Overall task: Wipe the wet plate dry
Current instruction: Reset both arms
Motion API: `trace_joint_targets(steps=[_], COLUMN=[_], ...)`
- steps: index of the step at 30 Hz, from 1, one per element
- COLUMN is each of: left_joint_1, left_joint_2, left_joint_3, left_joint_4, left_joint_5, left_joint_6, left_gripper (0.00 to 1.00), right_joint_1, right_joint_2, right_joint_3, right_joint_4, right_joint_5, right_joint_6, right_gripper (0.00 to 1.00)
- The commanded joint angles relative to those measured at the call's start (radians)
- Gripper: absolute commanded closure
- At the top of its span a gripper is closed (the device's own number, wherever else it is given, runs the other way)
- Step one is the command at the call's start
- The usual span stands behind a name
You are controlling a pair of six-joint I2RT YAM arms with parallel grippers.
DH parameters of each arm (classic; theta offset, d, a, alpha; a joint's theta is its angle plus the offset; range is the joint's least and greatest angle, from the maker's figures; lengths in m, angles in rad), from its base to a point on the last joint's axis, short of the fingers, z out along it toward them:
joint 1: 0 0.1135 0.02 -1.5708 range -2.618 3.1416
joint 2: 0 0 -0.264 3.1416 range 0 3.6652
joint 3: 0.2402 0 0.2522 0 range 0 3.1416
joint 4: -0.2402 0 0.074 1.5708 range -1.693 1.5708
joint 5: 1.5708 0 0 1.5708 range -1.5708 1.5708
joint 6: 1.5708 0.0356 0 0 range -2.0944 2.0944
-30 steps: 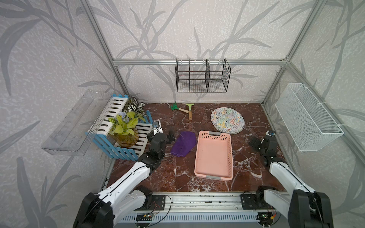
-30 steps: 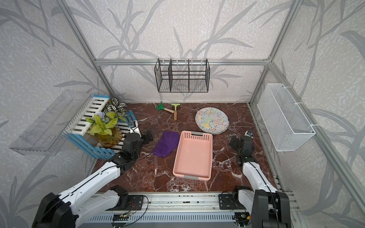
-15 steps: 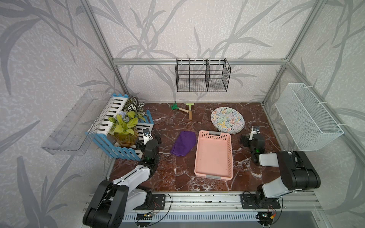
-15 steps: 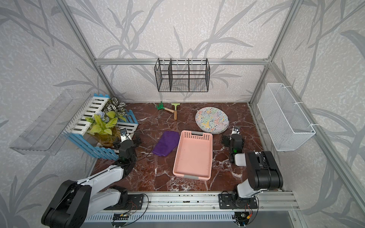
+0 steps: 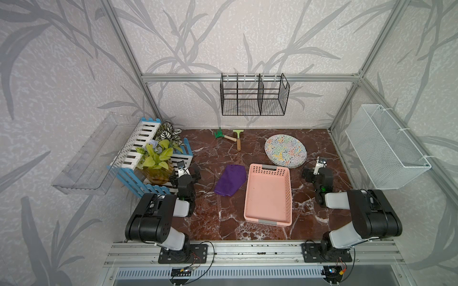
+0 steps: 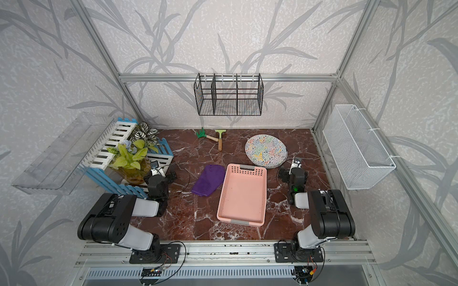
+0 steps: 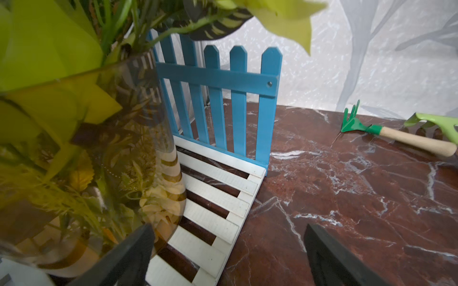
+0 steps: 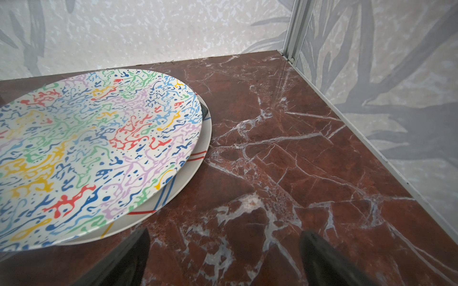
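Note:
The plate (image 5: 285, 151) (image 6: 266, 151), round with a many-coloured squiggle pattern, lies at the back right of the marble floor on top of a white striped plate (image 8: 173, 190). In the right wrist view the patterned plate (image 8: 86, 148) fills the side beyond one finger. My right gripper (image 5: 316, 173) (image 6: 293, 173) (image 8: 225, 232) stands open and empty just in front of it, over bare marble. A purple cloth (image 5: 230, 179) (image 6: 209, 179) lies flat left of the pink basket. My left gripper (image 5: 185, 176) (image 6: 161, 177) (image 7: 228, 229) is open and empty beside the glass vase, left of the cloth.
A pink basket (image 5: 269, 195) sits mid-floor. A blue-and-white fence crate (image 5: 138, 153) holds a glass vase of plants (image 7: 86, 148). Two small garden tools (image 5: 234, 138) lie at the back. Wire baskets (image 5: 254, 99) (image 5: 386, 146) and a clear shelf (image 5: 91, 153) hang on the walls.
Both arms have folded back toward the front rail. The left gripper drew left toward the vase. The right gripper shifted left, closer to the plate. Both stayed open.

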Motion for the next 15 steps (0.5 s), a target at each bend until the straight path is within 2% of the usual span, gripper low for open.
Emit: trace_joint_targets(steps=[1, 3, 5, 15], left_joint_1=[0.004, 0.006, 0.006, 0.005], left_joint_2=[-0.009, 0.010, -0.006, -0.009], left_joint_3=[0.009, -0.008, 0.007, 0.004], left_joint_4=[0.051, 0.107, 0.055, 0.050], left_joint_5=[0.091, 0.088, 0.092, 0.093], left_joint_6=[0.021, 0.024, 0.022, 0.022], left_gripper=[0.00, 0.00, 0.00, 0.00], right_joint_1=[0.003, 0.002, 0.003, 0.004], right_joint_2=[-0.017, -0.017, -0.017, -0.016], right_joint_3=[0.021, 0.020, 0.021, 0.025], right_joint_4=[0.005, 0.005, 0.005, -0.002], right_joint_5=[0.016, 0.016, 0.015, 0.016], right_joint_6=[-0.005, -0.005, -0.005, -0.007], right_gripper=[0.01, 0.01, 0.01, 0.01])
